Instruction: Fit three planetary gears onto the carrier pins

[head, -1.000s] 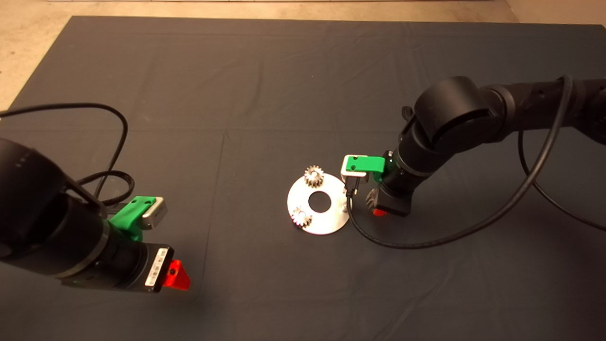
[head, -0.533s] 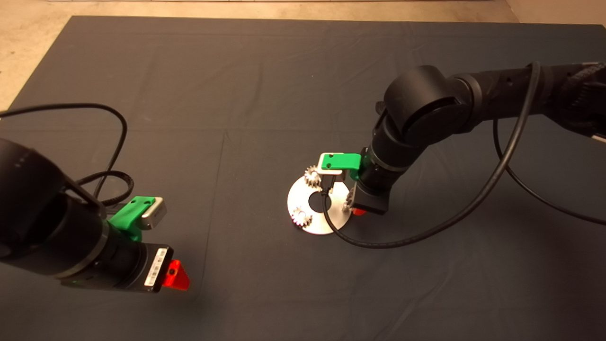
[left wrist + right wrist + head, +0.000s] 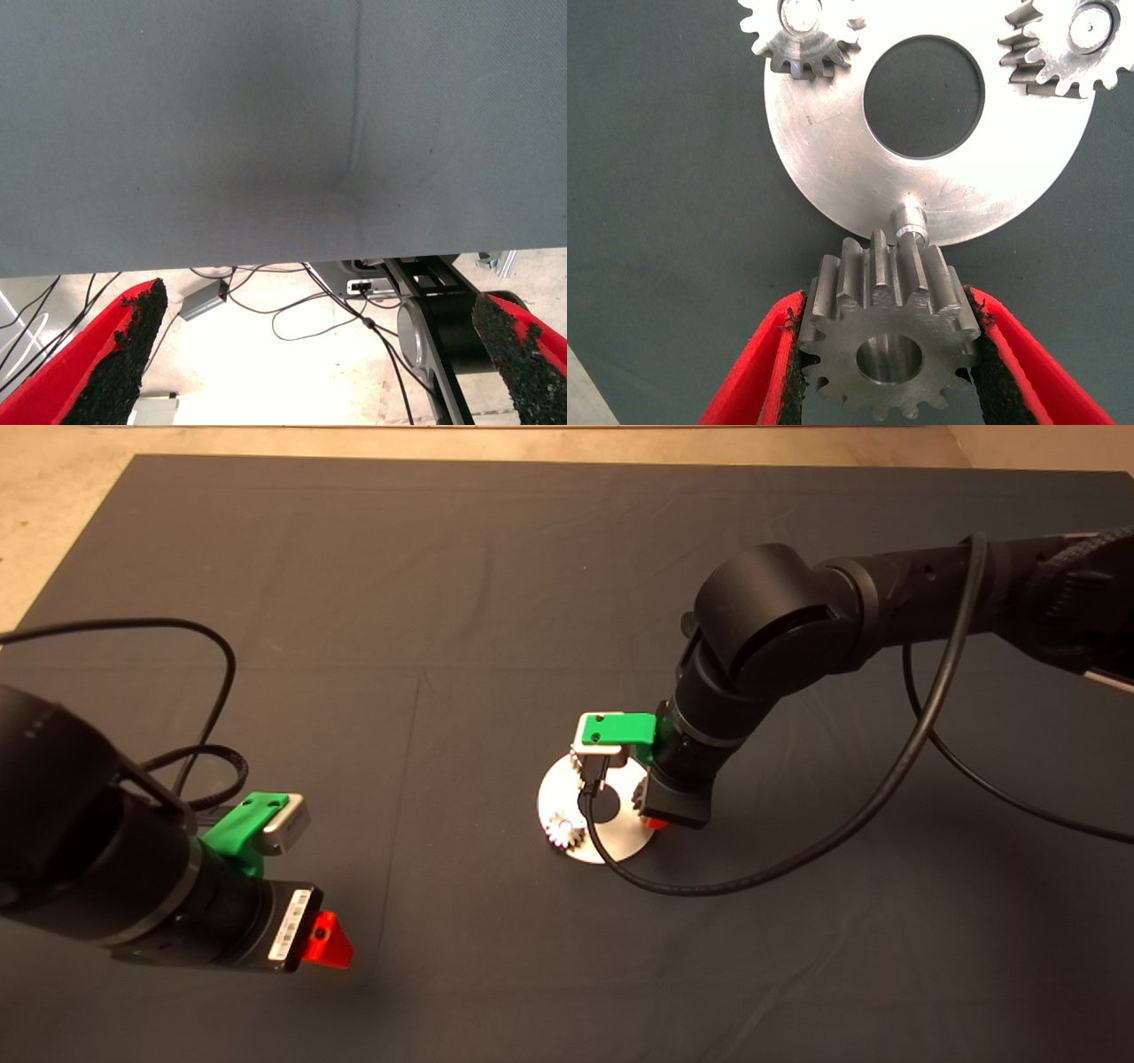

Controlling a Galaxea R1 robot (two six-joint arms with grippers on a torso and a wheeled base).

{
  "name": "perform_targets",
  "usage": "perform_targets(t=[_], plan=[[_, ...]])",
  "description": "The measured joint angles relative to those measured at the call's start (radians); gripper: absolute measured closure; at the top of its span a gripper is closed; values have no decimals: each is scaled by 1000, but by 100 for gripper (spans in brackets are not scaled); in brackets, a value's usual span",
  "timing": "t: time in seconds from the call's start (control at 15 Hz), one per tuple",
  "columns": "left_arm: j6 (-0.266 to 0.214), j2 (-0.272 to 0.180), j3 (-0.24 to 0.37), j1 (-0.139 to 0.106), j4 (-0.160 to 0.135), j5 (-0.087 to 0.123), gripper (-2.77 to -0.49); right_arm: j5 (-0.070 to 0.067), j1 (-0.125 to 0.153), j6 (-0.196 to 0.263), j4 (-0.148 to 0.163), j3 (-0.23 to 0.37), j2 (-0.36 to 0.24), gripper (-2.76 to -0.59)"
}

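My right gripper [image 3: 888, 310] is shut on a silvery planetary gear [image 3: 884, 341], one finger on each side. The gear hangs just short of the one bare carrier pin [image 3: 909, 221] at the edge of the shiny round disc [image 3: 833, 133]. Two other gears [image 3: 799, 31] [image 3: 1072, 44] sit on their pins across the disc's central hole. In the head view the right gripper [image 3: 648, 811] stands over the disc's [image 3: 611, 837] right rim, one mounted gear [image 3: 563, 830] shows, and the arm's camera mount hides the other. My left gripper [image 3: 324, 942] is parked at the lower left, open and empty.
The right arm's black cable [image 3: 709, 881] loops over the mat in front of the disc. The left arm's cable [image 3: 213, 691] lies at the left. The left wrist view looks past the mat's edge [image 3: 266, 257] at floor cables.
My right gripper has carried the gear leftward from beside the disc to over the disc's right rim. The left arm has not moved.
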Motion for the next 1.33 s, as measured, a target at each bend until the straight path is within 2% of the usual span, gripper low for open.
perform_targets(t=[0.53, 0.87, 1.33], plan=[[0, -10, 11, 0, 0, 0, -248, 0, -11, -2, -13, -12, -1, -113], [0, -14, 18, 0, -3, 0, -248, 1, -34, -9, -20, -18, -12, -112], [0, -15, 24, 0, -10, 0, -248, 1, -61, -32, -62, -21, -23, -113]])
